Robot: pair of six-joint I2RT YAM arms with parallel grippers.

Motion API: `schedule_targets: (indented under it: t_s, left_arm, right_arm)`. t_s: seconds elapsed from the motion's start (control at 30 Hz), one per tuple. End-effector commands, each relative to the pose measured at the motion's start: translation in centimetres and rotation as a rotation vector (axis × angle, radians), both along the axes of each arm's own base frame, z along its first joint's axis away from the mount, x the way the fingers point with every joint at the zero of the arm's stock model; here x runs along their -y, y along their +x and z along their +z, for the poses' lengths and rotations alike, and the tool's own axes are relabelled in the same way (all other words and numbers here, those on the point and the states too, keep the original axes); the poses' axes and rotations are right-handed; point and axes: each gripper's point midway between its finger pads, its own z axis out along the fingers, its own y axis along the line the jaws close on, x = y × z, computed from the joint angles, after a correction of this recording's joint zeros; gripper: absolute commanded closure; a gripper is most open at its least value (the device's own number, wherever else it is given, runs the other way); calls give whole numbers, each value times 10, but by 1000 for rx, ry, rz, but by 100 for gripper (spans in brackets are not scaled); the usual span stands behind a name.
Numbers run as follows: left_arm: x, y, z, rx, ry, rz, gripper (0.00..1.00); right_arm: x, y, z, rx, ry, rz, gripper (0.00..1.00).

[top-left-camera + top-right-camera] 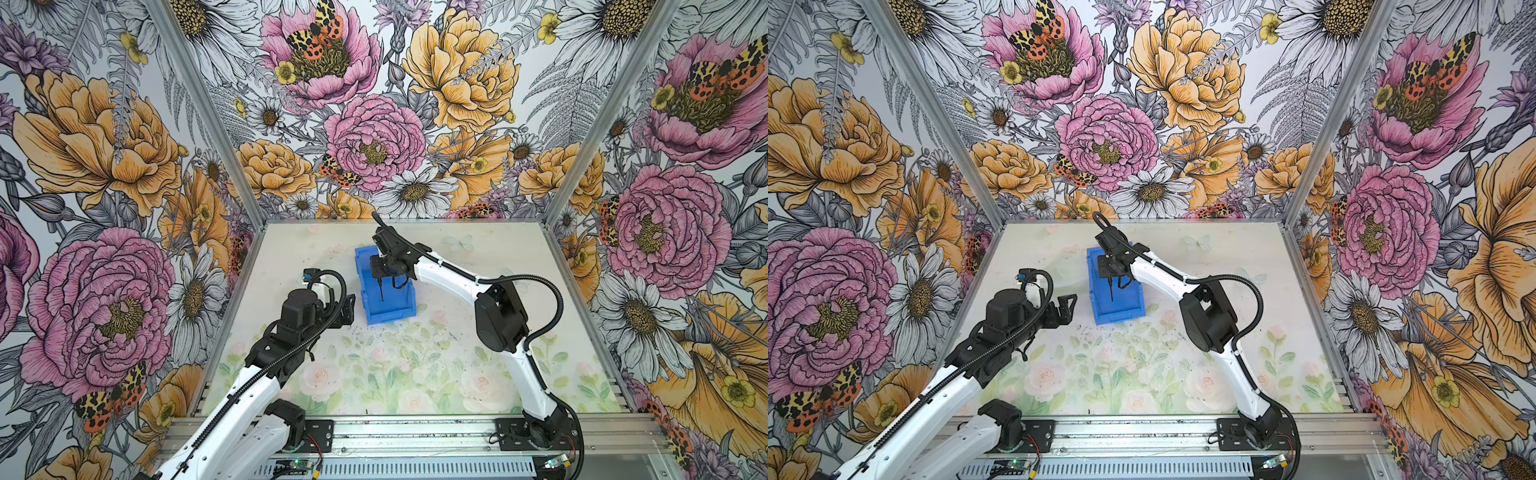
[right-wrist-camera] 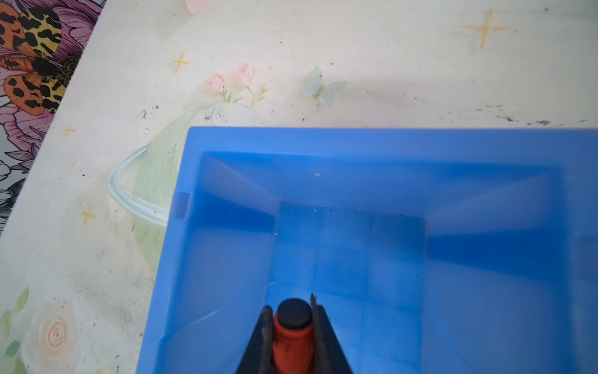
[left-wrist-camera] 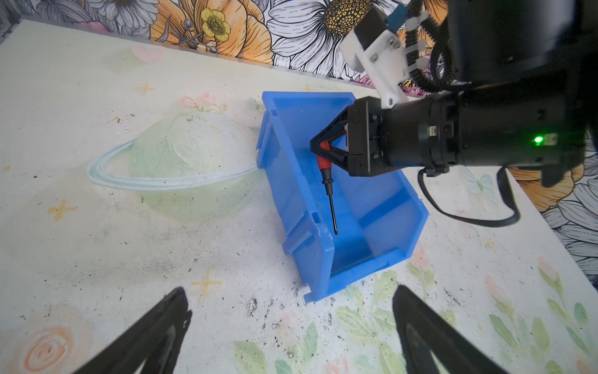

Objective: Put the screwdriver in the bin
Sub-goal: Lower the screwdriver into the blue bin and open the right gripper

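Item: screwdriver [image 3: 327, 181], red handle, black collar, thin dark shaft. It hangs handle up and tip down within the walls of the bin [image 3: 293, 194], nearer one long wall than the other. Whether the tip touches the floor of the bin cannot be told. Holder: right gripper [image 3: 320, 149], jaws closed tight on the red handle from both sides. In the right wrist view only the black end cap and the upper handle [image 2: 293, 340] show between the two fingers, and the shaft is hidden below them. In both top views the handle is covered by the right wrist and only the shaft [image 1: 380, 289] can be made out, thin and dark against the blue. Container: the bin, bright blue, stands on the table [image 1: 457, 257] with its low cut-down end toward the arm bases. Its far end is partly covered by the right arm in both top views, and the right wrist view cuts it off at two edges. Second pincer: left gripper [image 3: 289, 289], just beside the bin's low end, fingers spread wide and gripping nothing. In the left wrist view only the finger ends [image 3: 174, 311] show, cut off by the frame edge.
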Motion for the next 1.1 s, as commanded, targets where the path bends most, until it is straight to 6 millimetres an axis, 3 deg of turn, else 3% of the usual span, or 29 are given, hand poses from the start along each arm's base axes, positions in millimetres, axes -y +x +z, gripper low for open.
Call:
schedule_targets:
  t_s: [0.0, 0.43, 0.67, 1.07]
  left_arm:
    - [0, -4, -2, -4, -2, -23, 1]
    - [-2, -6, -1, -5, -12, -30, 1]
    - [-1, -6, -1, -6, -16, -35, 1]
    - [1, -7, 0, -1, -12, -51, 1]
  right_arm:
    - [-9, 3, -6, 15, -19, 29, 100]
    - [-9, 5, -52, -37, -65, 22, 100]
    - [-8, 3, -69, -61, -83, 26, 93]
    - [-6, 3, -63, -50, -89, 18, 72]
